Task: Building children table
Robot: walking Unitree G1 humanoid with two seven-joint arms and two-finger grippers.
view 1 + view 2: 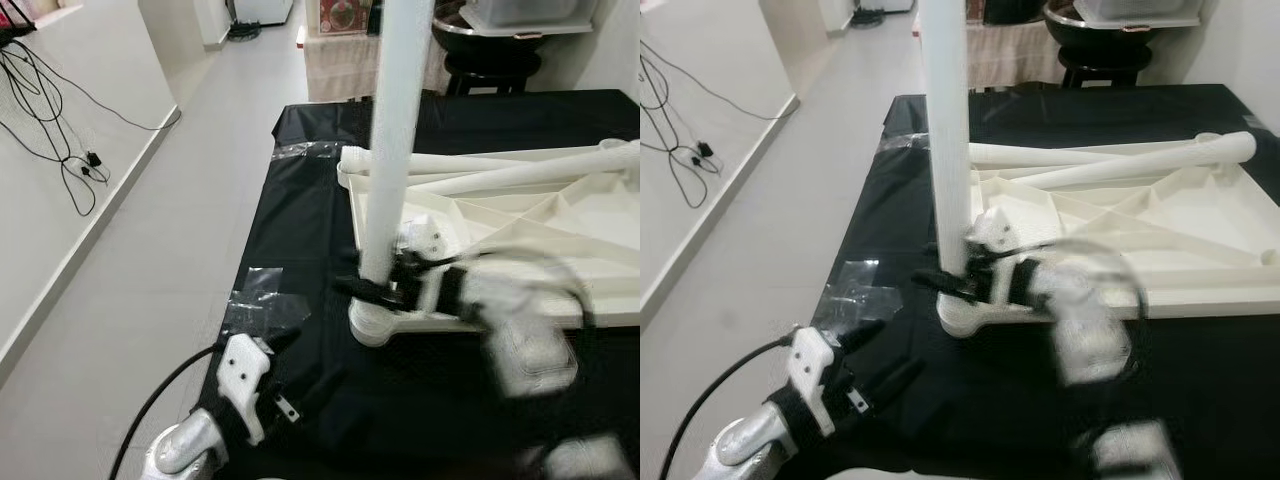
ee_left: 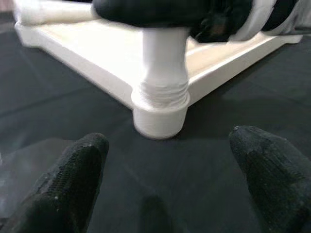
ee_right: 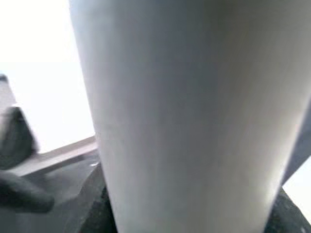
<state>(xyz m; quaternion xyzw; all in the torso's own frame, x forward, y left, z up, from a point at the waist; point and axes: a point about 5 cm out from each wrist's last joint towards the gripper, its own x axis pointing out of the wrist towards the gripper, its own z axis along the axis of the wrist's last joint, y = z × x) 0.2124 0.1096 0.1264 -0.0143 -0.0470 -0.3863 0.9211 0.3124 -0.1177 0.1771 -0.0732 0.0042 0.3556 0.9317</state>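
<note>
I am screwing a leg [image 1: 395, 140] into the corner socket [image 2: 159, 112] of the upturned tabletop [image 1: 1160, 235], which is lying on the black table [image 1: 320, 300]. My right end effector [image 1: 958, 280] is clamped around the leg just above its thread. My left end effector [image 2: 165, 170] is waiting open beside the corner. Next I think I must turn the leg further, because some thread is showing.
</note>
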